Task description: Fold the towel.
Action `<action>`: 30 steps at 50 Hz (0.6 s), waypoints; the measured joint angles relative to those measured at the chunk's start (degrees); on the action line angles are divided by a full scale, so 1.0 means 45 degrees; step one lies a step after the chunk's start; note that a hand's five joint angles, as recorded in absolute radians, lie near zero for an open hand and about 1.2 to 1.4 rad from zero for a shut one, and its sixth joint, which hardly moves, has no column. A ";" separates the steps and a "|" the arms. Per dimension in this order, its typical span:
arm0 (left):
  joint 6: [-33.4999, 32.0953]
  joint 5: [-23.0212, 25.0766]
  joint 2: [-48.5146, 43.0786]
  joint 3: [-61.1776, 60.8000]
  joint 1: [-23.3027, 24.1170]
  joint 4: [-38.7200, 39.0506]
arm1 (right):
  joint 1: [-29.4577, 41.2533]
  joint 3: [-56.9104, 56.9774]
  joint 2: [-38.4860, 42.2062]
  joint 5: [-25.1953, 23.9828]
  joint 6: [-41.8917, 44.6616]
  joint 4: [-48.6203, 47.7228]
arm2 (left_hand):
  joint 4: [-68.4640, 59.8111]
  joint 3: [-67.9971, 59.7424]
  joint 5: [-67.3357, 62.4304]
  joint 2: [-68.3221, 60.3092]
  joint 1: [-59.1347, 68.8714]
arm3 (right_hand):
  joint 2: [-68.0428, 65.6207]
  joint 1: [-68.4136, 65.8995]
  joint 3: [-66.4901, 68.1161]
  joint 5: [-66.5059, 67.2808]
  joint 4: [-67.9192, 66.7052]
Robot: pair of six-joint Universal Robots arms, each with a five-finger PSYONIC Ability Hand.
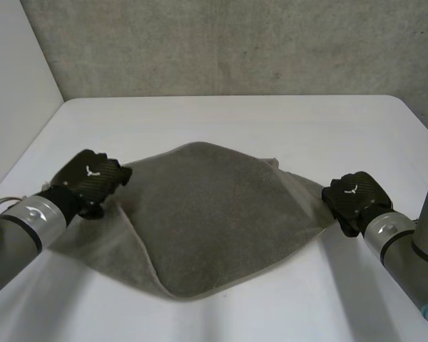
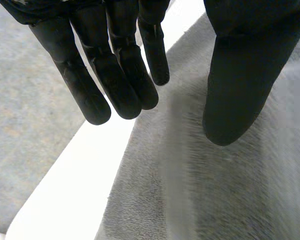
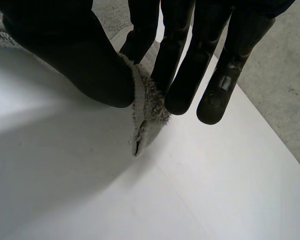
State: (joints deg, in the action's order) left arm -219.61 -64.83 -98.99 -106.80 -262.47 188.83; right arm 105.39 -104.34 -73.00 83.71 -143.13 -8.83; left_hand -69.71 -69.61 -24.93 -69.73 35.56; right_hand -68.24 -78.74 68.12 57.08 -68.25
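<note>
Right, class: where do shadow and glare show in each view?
Head view: soft shadow under the towel's near edge. Left wrist view: the table strip beside the towel glares white. Right wrist view: the table is brightest past the right hand.

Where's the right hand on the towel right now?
In the head view the right hand is at the towel's right-side corner, toward the white table's right side; its wrist view shows that corner pinched between thumb and fingers.
</note>
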 measured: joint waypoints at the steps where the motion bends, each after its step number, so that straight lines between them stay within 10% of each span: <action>1: 0.0098 -0.0003 0.0054 -0.0039 -0.0021 0.0003 | 0.0007 -0.0004 -0.0036 -0.0014 0.0000 0.0044 | 0.0000 0.0000 0.0000 0.0000 0.0000 | 0.0000 0.0000 -0.0001 0.0000 0.0000; 30: 0.0243 0.0101 -0.2376 -0.0878 0.0367 0.0623 | 0.0134 -0.0272 0.0211 -0.0031 0.0111 -0.0051 | 1.1354 1.1293 0.3629 1.1338 -0.3722 | 0.0000 0.0000 -0.0002 0.0000 0.0000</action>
State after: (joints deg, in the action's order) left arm -218.51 -64.37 -109.68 -110.75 -260.82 191.63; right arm 105.99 -105.56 -72.05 83.57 -142.63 -9.06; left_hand -18.62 -18.80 -8.60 -18.71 18.81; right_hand -68.24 -78.74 68.11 57.08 -68.25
